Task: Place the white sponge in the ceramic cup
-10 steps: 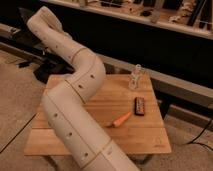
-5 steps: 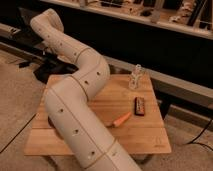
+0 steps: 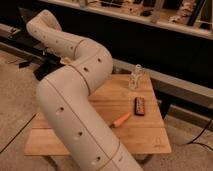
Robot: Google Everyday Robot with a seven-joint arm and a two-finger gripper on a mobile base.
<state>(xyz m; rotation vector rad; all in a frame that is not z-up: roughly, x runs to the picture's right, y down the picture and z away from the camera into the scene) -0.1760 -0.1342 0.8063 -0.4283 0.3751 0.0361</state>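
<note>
The end effector (image 3: 50, 64), pinched shut, is hanging by the tabletop's (image 3: 145, 135) far left edge behind the arm (image 3: 75, 120), and with white sponge and ceramic cup both hidden from me, it should be opening wide before descending squarely.

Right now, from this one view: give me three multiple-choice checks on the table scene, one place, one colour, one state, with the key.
1. Where does the dark bar lie?
A) on the floor
B) on the table, near its right edge
C) on a chair

2. What colour is the thin stick at mid-table?
A) orange
B) green
C) blue

3. How is the clear bottle placed?
A) on its side
B) leaning on the bar
C) upright

Key: B, it lies on the wood by the right edge; A, it shows orange against the wood; C, it stands free at the back right.

The gripper is shut and hidden behind the arm, near the table's far left corner.
</note>
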